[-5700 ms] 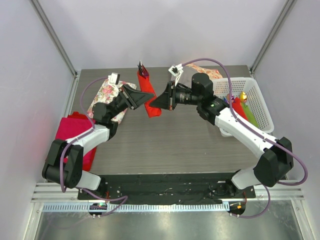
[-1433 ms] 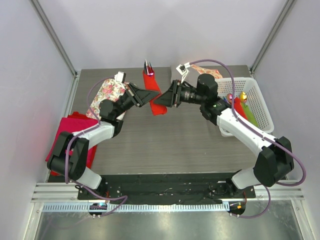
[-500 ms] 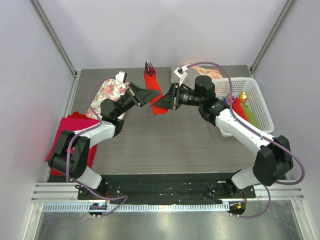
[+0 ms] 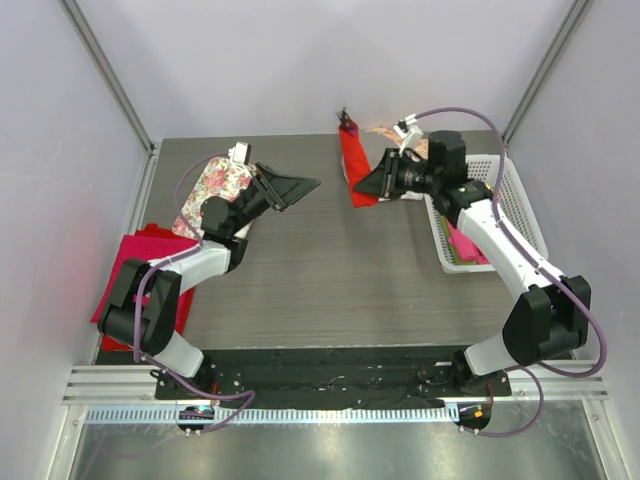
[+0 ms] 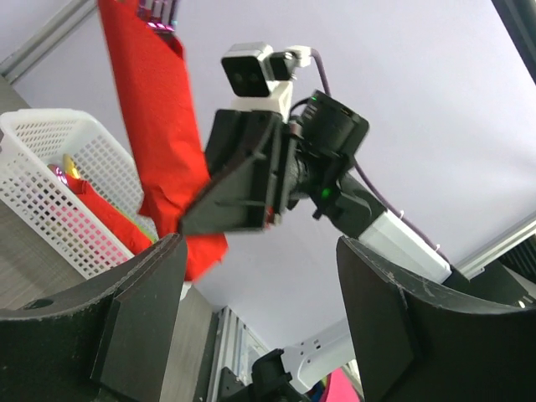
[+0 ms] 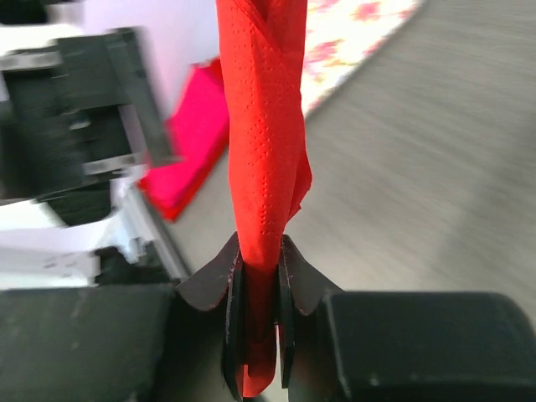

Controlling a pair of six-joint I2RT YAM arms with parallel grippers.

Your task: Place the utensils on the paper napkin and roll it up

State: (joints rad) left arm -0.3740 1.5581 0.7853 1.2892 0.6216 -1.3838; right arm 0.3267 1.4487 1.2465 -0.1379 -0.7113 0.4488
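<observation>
Axis: bright red rolled paper napkin [image 4: 354,165] is pointing toward the upper centre.
Right claw [image 6: 258,276]: we are pinching its lower end.
Left claw [image 4: 311,184]: gaping, empty.

We see the napkin [image 6: 261,151] as thin red paper, matt, embossed with fine dots. The basket [image 5: 33,159] is white plastic lattice, faintly glossy. The table [image 4: 330,290] looks like matt grey wood grain, and the floral cloth [image 4: 215,180] like soft printed fabric.
</observation>
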